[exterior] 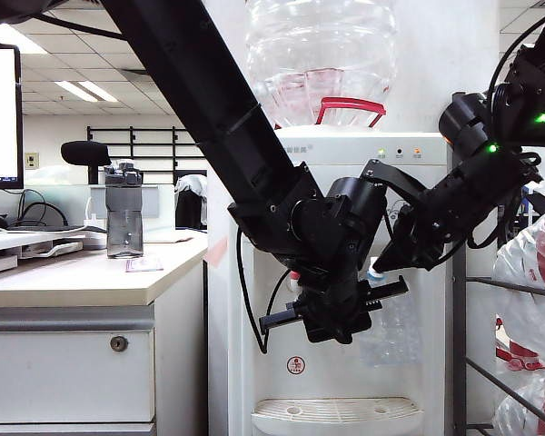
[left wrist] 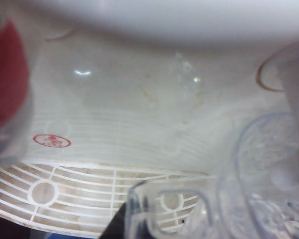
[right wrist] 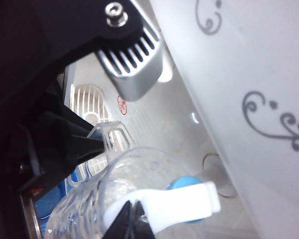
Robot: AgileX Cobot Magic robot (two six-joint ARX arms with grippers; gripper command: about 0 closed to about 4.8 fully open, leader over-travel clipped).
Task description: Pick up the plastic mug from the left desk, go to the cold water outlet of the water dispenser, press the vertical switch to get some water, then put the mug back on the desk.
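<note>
Centrally in the exterior view, the left pincer hangs in the recess of the water dispenser, below its taps and above the slotted drip tray at the lower middle of the frame. Its jaws are closed on the handle of the plastic mug; the right wrist view shows the black fingers clamping the clear handle loop, with the mug's open rim just under the cold water outlet, whose light blue collar sits behind the white vertical switch. From the upper right of the exterior view the right pincer reaches down toward that tap; in the right wrist view its dark fingertips sit close together at the near end of the white switch piece, pinched nearly to a point and grasping nothing that can be made out. Whether the mug holds any water cannot be told: its rippled walls glint, but no clear water level shows. In the left wrist view the mug fills the lower right, with the white tray grille beneath. On the left desk, the counter at the left of the exterior view, a dark grey bottle with a black lid stands upright, well apart from the dispenser. A large clear water jug sits inverted on top of the cabinet.
</note>
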